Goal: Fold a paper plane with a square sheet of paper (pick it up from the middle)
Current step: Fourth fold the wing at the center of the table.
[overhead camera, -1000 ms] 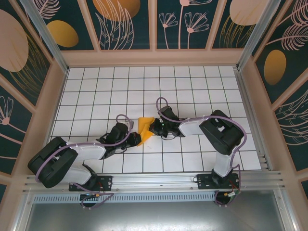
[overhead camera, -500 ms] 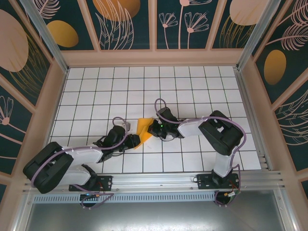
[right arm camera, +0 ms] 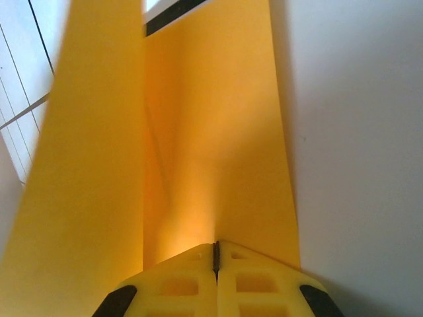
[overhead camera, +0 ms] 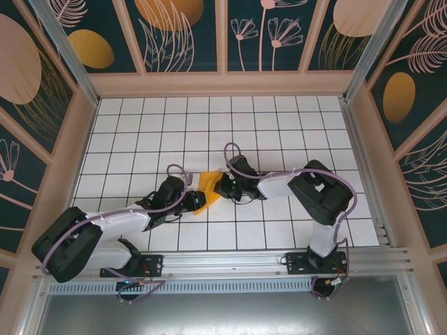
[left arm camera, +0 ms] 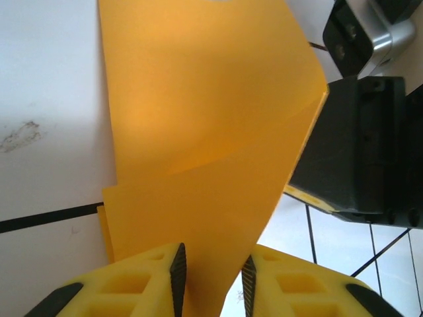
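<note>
The thin orange-yellow creased paper sheet point(overhead camera: 207, 188) lies midway between the side edges of the white gridded table point(overhead camera: 279, 125). The right gripper point(right arm camera: 215, 246) pinches it shut; the left gripper point(left arm camera: 213, 264) straddles it, slightly spread. It looks light, limp and slippery, so it is best held at its doubled creases.

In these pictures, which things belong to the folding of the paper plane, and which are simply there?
Belonging to the job:
- the orange paper, already partly folded
- the right gripper, shut on the paper
- the left gripper, open, with the paper's edge between its fingers

Simply there, fixed in place:
- the tiled table
- the patterned walls
- the metal rail
</note>
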`<action>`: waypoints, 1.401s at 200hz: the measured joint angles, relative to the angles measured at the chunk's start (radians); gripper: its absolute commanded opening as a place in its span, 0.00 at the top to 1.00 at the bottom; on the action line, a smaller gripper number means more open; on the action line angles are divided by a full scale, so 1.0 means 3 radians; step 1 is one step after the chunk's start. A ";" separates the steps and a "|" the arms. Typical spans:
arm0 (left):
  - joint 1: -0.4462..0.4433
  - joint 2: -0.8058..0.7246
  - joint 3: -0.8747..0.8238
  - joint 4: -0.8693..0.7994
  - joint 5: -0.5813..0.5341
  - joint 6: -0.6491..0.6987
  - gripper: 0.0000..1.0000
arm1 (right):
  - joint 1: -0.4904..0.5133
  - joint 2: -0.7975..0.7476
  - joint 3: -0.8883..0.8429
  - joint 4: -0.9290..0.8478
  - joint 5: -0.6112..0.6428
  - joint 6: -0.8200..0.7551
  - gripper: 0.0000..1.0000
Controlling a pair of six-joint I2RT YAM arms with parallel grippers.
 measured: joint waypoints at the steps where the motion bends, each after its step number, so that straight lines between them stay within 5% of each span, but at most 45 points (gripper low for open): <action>1: 0.0000 0.0000 0.0000 -0.0001 0.0000 0.0001 0.66 | 0.0000 0.0000 0.0000 -0.0001 0.0001 0.0000 0.99; 25: 0.0000 -0.0003 0.0004 -0.0097 0.0020 0.0041 0.67 | 0.0005 0.0010 0.0024 -0.0029 0.0000 0.0000 0.98; 60: 0.0000 -0.0003 0.0038 -0.0161 0.0090 0.0086 0.86 | 0.0009 0.0024 0.0053 -0.0055 -0.0001 -0.0001 0.98; 181: 0.0003 0.0052 -0.0160 0.0039 0.0149 -0.0076 1.00 | 0.0048 0.0043 0.0108 -0.0112 0.0001 -0.0039 0.96; 280: 0.0033 0.0121 -0.0323 0.0336 0.0137 -0.0177 1.00 | 0.0065 -0.0188 0.0065 -0.0277 0.0195 -0.0172 0.95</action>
